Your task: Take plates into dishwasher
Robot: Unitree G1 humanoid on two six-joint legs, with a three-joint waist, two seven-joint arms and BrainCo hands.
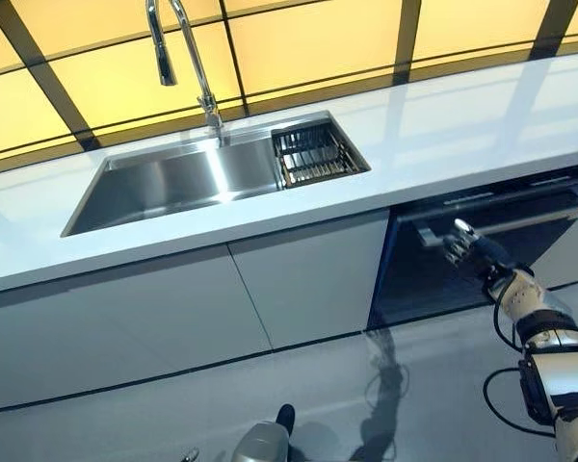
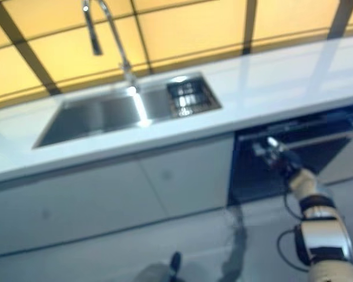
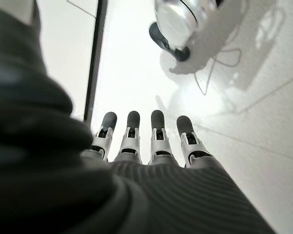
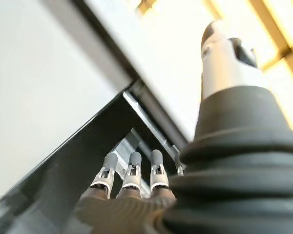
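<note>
No plate shows in any view. The dishwasher [image 1: 429,274] has a dark glossy door under the white counter at the right, with a silver bar handle [image 1: 525,220] across its top. My right hand [image 1: 470,250] reaches up to the left end of that handle. In the right wrist view its fingers [image 4: 131,170] are straight and point at the handle bar [image 4: 121,148], with the thumb [image 4: 224,53] raised apart; I cannot tell whether they touch it. My left hand [image 3: 158,144] shows in its wrist view, fingers straight, pointing down at the pale floor and holding nothing.
A steel sink [image 1: 173,183] with a tall faucet [image 1: 188,58] is set in the white counter [image 1: 462,125]. A dark wire rack [image 1: 313,154] sits at the sink's right end. Grey cabinet doors [image 1: 173,308] stand left of the dishwasher, above a grey floor [image 1: 125,423].
</note>
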